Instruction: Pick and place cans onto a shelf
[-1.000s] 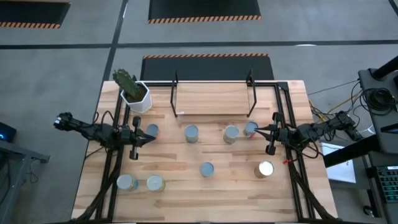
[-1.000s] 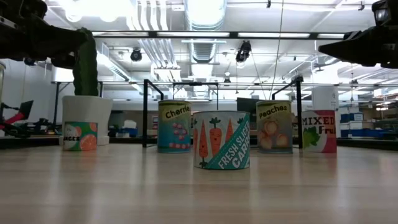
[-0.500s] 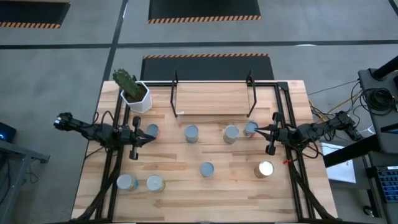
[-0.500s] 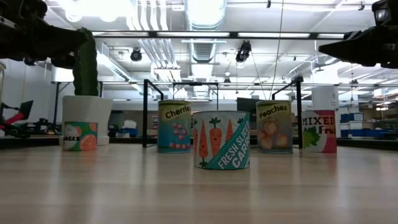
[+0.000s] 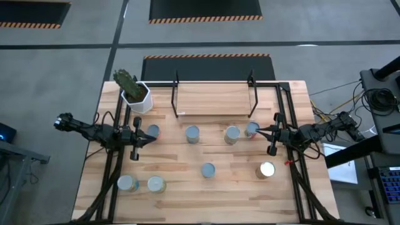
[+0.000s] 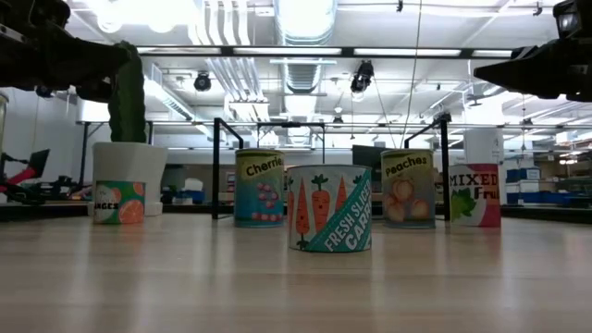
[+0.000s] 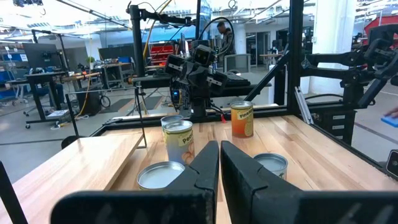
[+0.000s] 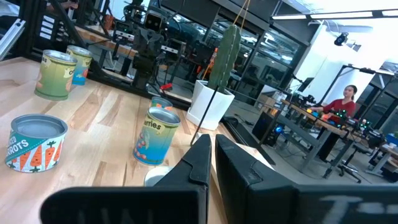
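The left claw hangs above the left side of the desk, and its two fingers are closed together with only a thin slit between them, holding nothing. A can stands just beside its tip. The right claw hangs above the right side of the desk, also closed to a narrow slit and empty; a can with a reddish label stands just beside its tip.

The shelf stands at the far edge of the desk, in the middle, and no can is on its board. All the cans are on the desk. In a row in front of the shelf there are four: the two near the claws, the cherries can and the peaches can. The carrot can stands alone nearer to the front, in the middle. A can with a bright shiny top is at the front right. Two more cans stand close together at the front left corner.

A cactus in a white pot stands at the far left corner, beside the shelf.
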Controlling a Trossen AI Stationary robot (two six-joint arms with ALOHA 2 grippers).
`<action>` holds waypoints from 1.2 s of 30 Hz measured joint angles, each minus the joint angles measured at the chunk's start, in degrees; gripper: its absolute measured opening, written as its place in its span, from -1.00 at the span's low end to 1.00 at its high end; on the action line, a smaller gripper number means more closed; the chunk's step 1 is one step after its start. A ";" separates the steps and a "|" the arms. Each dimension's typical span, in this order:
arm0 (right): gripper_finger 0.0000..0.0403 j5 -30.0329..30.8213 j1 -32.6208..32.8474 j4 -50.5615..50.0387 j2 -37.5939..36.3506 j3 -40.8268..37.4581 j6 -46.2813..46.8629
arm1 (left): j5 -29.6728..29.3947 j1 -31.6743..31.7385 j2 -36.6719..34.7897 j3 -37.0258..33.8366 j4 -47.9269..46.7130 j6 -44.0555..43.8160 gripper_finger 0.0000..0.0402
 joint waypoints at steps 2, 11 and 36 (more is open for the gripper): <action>-0.94 0.00 0.02 0.01 0.01 0.02 0.00 | 0.00 0.00 0.01 0.00 -0.01 -0.01 -1.00; -0.94 0.00 0.02 0.01 0.00 0.02 0.00 | 0.00 0.00 0.00 -0.01 -0.02 0.00 -1.00; -0.94 -0.02 0.01 0.02 0.00 0.01 4.70 | 0.00 0.01 0.02 -0.02 4.14 -3.59 -1.00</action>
